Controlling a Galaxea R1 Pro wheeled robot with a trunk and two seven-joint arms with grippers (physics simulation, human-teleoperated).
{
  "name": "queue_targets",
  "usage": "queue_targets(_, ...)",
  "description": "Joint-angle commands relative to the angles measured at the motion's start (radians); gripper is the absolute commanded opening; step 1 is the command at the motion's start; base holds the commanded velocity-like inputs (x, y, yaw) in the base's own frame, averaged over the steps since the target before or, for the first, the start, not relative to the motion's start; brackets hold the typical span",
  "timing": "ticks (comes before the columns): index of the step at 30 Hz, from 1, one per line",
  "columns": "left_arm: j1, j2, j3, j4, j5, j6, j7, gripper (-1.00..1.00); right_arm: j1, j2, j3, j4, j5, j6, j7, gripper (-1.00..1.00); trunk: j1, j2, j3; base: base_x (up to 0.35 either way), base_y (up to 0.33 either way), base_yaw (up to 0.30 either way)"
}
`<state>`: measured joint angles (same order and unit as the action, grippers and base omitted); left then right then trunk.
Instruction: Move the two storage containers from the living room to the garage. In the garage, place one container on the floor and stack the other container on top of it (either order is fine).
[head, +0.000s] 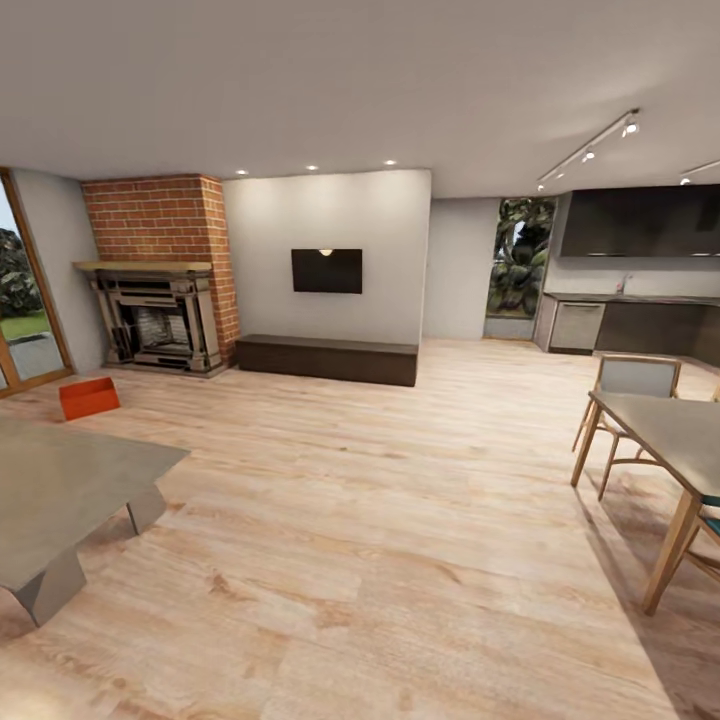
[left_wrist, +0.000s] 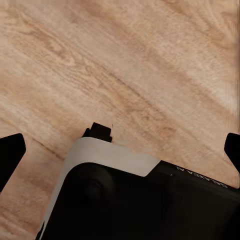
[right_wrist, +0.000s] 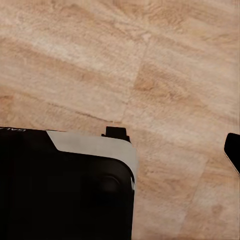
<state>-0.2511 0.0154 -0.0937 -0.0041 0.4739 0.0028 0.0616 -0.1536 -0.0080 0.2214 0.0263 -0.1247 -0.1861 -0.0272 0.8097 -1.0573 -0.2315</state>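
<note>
One orange-red storage container (head: 88, 397) sits on the light wood plank floor (head: 380, 520) just in front of the brick fireplace (head: 160, 270), toward the glass door, well apart from the robot. It looks like a stiff, light, smooth-walled open bin, probably slippery on its faces; the top rim of a wall seems the best hold. Also beyond the fireplace: a wall TV (head: 327, 270) above a long dark bench (head: 328, 359).

The left tool (left_wrist: 120, 147) is spread, fingertips wide apart over bare planks. For the right tool (right_wrist: 175, 145), one fingertip shows; I cannot tell its state.
</note>
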Motion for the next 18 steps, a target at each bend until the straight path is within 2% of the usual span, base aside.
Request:
queue_targets(1, -0.001, 0.000, -0.009, 0.000, 0.008, 0.000, 0.003, 1.00, -0.001, 0.000, 0.009, 0.003, -0.010, -0.006, -0.001, 1.00, 0.001, -0.001, -0.001, 0.322, 0.000, 0.000)
queue_targets(18, -0.001, 0.000, -0.009, 0.000, 0.008, 0.000, 0.003, 1.00, -0.001, 0.000, 0.009, 0.003, -0.010, -0.006, 0.000, 1.00, 0.001, -0.001, -0.001, 0.322, 0.000, 0.000)
